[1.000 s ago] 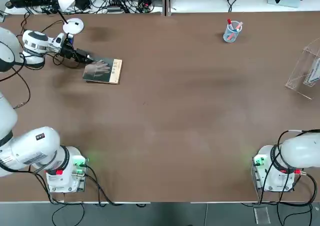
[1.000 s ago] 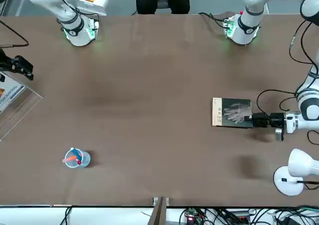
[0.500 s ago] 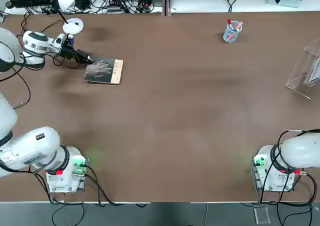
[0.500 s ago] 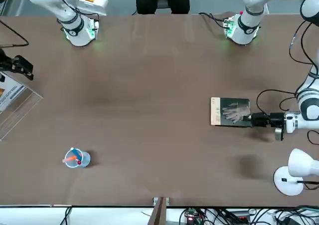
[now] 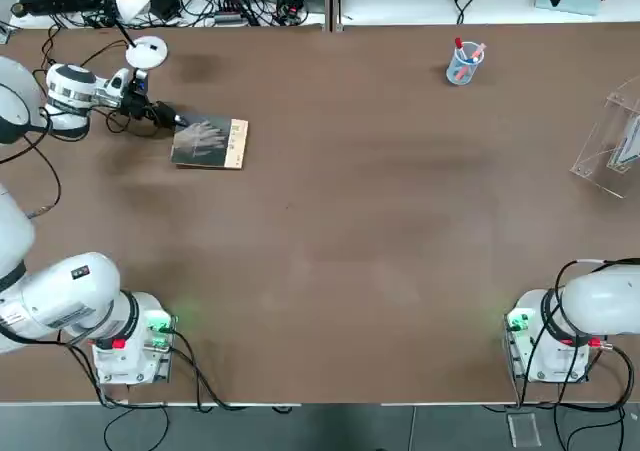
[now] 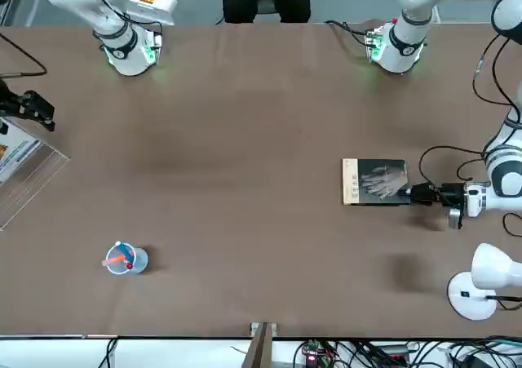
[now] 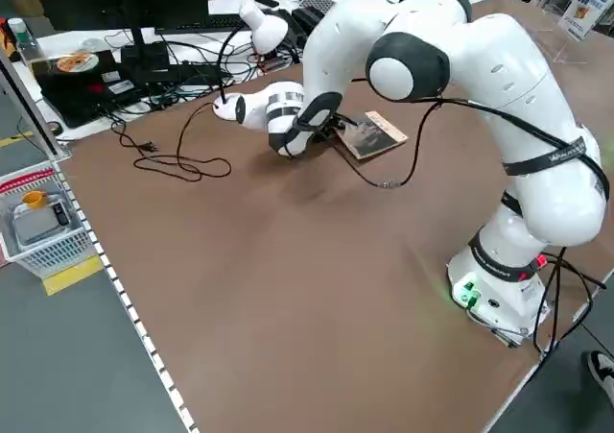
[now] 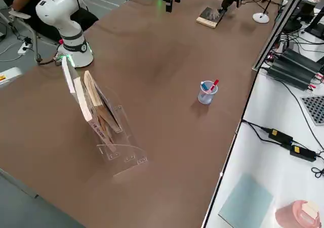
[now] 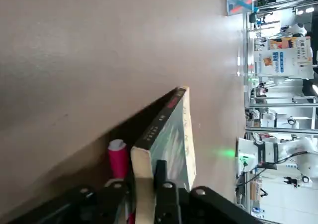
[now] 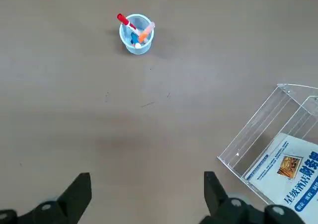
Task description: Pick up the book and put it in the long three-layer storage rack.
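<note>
The book [image 5: 210, 142] lies at the far left of the table, dark grey with a pale hand and a tan strip; it also shows in the front view [image 6: 375, 182]. My left gripper [image 5: 172, 121] reaches in low from the book's left side and is shut on that edge. In the left wrist view the book [image 9: 171, 129] stands between the fingers, slightly off the tabletop. The long three-layer storage rack [image 5: 612, 136] is clear acrylic at the far right edge, with a leaflet inside [image 10: 278, 154]. My right gripper [image 10: 146, 204] hangs open, high above the rack and cup.
A small clear cup with pens [image 5: 464, 63] stands at the back right. A white desk lamp [image 5: 147, 51] sits just behind the left gripper, with cables around it. Both arm bases [image 5: 130, 341] are at the near edge.
The left gripper and the book have shifted a little to the right, toward the table's middle. The right arm has not moved.
</note>
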You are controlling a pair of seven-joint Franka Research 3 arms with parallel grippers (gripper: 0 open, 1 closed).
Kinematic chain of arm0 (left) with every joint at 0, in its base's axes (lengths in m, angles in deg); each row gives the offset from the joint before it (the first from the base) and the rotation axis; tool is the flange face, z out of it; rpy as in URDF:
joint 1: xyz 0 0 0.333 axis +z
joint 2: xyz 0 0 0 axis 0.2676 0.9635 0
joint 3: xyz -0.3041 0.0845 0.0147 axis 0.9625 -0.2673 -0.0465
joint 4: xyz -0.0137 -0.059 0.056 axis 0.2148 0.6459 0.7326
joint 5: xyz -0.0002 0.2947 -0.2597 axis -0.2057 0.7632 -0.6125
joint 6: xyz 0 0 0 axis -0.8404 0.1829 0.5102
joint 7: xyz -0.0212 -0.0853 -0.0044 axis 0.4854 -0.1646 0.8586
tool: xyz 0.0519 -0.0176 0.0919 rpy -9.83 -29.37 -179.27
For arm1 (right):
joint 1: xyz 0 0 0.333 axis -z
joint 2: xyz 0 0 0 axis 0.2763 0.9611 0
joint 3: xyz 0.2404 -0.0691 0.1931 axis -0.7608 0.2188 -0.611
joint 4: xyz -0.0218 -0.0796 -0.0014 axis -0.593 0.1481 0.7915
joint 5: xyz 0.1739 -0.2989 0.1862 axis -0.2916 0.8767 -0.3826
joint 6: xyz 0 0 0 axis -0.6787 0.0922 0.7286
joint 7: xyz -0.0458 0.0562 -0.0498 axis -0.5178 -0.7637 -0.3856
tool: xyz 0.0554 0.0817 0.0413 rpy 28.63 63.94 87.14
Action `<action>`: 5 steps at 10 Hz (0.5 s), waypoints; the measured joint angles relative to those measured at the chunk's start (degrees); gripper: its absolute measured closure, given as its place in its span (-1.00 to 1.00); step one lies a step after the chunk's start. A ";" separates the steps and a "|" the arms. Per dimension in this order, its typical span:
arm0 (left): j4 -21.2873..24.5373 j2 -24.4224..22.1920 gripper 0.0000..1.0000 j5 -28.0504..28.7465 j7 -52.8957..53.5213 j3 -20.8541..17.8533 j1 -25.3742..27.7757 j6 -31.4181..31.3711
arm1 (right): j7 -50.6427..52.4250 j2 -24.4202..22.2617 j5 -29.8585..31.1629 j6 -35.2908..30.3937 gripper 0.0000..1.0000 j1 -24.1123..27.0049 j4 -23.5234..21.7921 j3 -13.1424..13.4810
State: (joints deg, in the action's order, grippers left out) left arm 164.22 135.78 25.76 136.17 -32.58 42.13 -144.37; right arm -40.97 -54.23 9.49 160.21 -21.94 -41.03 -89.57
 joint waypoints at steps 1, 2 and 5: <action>-0.31 0.00 0.98 0.00 0.00 0.00 0.00 0.67 | 0.00 0.00 0.00 0.01 -1.00 0.00 0.00 0.00; -0.59 0.00 0.98 0.00 0.00 0.00 0.00 1.15 | 0.00 0.00 0.00 0.02 -1.00 0.00 0.00 -0.01; -1.38 0.01 0.98 0.00 0.00 0.00 -0.02 2.19 | 0.00 0.00 -0.38 0.04 -1.00 0.00 0.00 -0.02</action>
State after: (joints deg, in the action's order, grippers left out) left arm 162.85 135.78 25.76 136.17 -32.59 42.11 -142.18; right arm -40.97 -54.23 9.10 160.25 -21.94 -41.03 -89.58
